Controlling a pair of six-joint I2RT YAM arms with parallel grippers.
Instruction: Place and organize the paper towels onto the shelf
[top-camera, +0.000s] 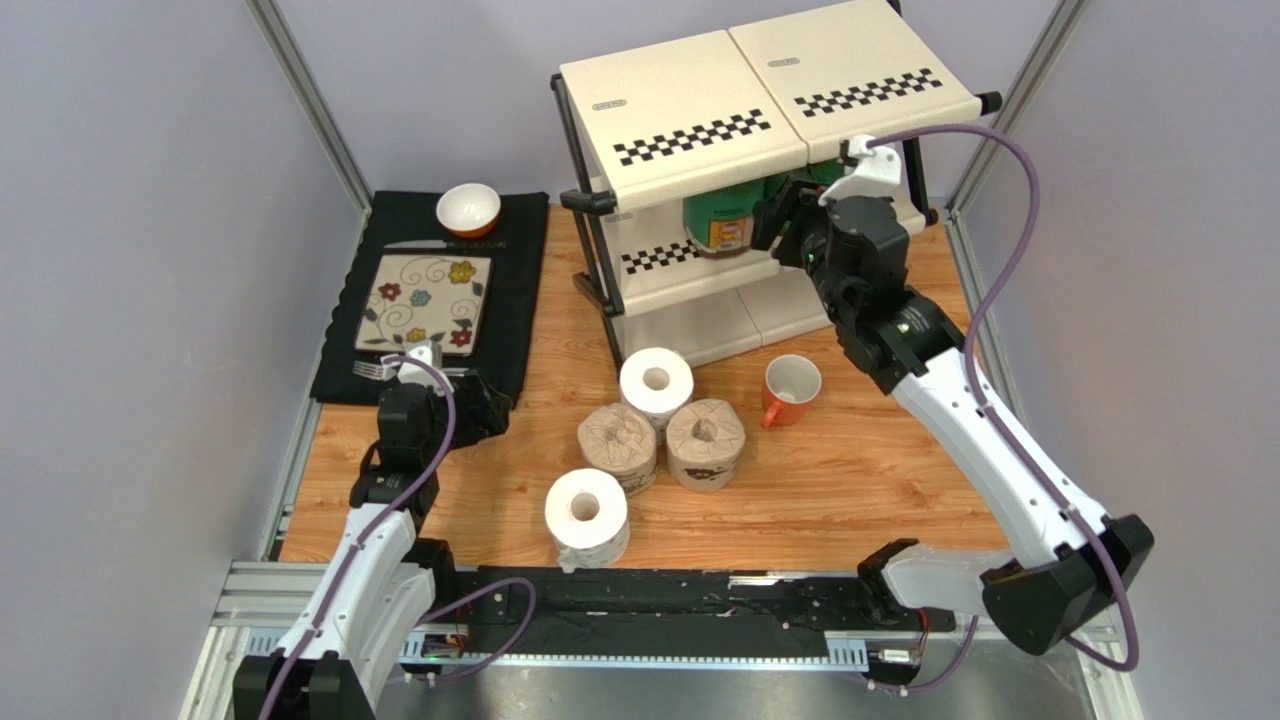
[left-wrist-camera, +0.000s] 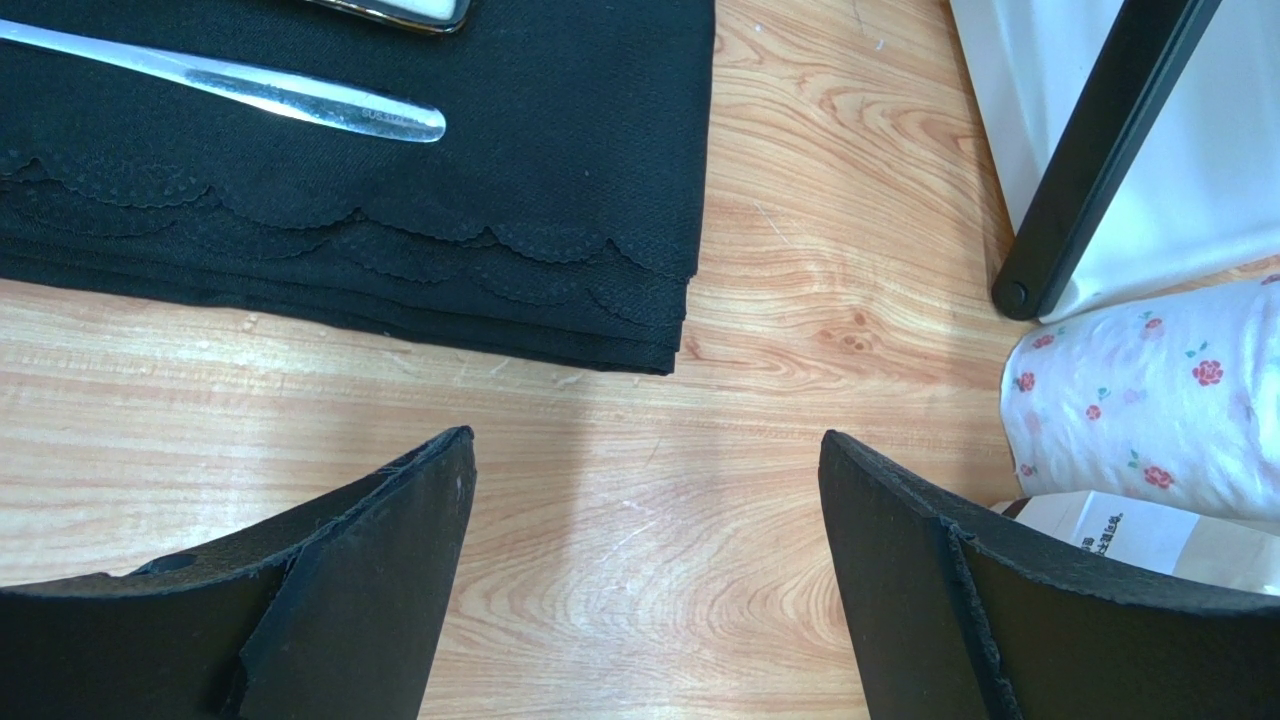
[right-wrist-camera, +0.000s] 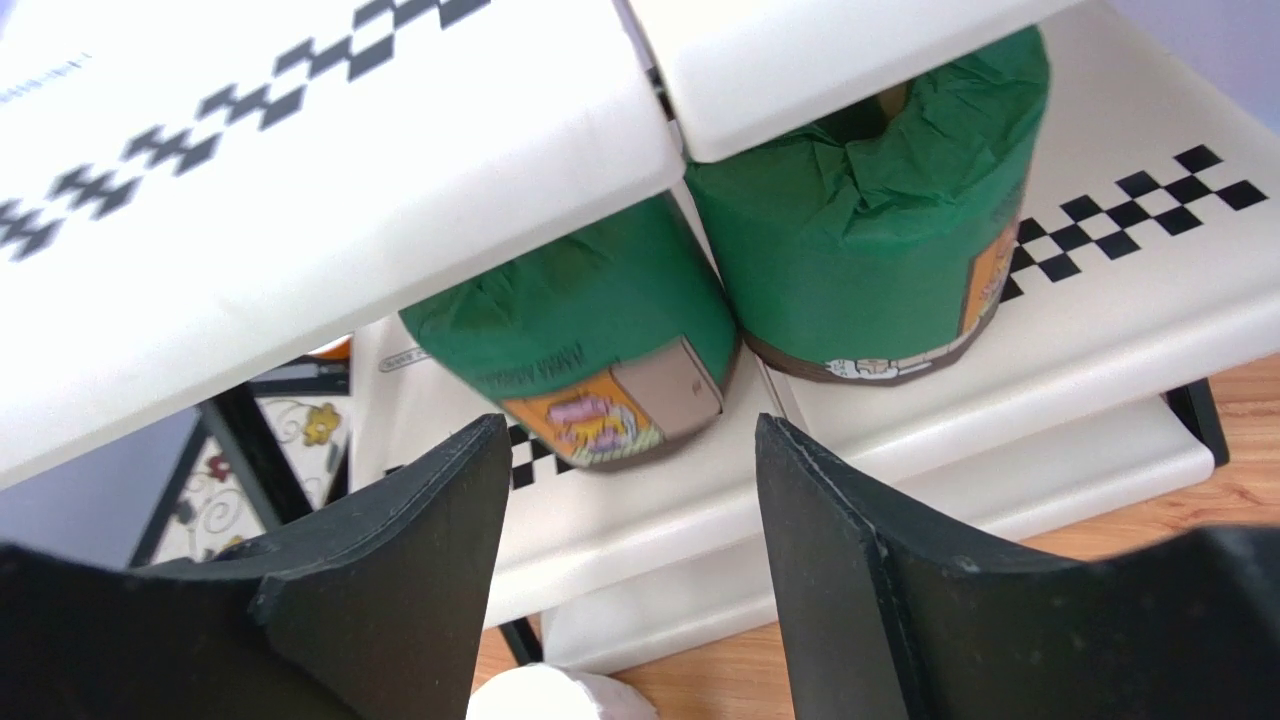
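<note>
The shelf (top-camera: 706, 113) stands at the back of the table. Two green rolls (right-wrist-camera: 579, 330) (right-wrist-camera: 887, 225) stand side by side on its middle tier; one shows in the top view (top-camera: 724, 222). My right gripper (top-camera: 781, 225) is open and empty just in front of that tier, its jaws apart below the left green roll in the right wrist view (right-wrist-camera: 631, 450). On the table stand two white rolls (top-camera: 657, 384) (top-camera: 586, 515) and two brown kraft rolls (top-camera: 618, 443) (top-camera: 705, 441). My left gripper (top-camera: 489, 408) is open and empty over bare wood (left-wrist-camera: 646, 465) near the placemat's corner.
An orange mug (top-camera: 790, 386) stands right of the rolls. A black placemat (top-camera: 511, 300) with a floral plate (top-camera: 424, 302), cutlery and a small bowl (top-camera: 469, 209) lies at the back left. A shelf leg (left-wrist-camera: 1089, 165) and a floral-wrapped roll (left-wrist-camera: 1150, 390) show in the left wrist view.
</note>
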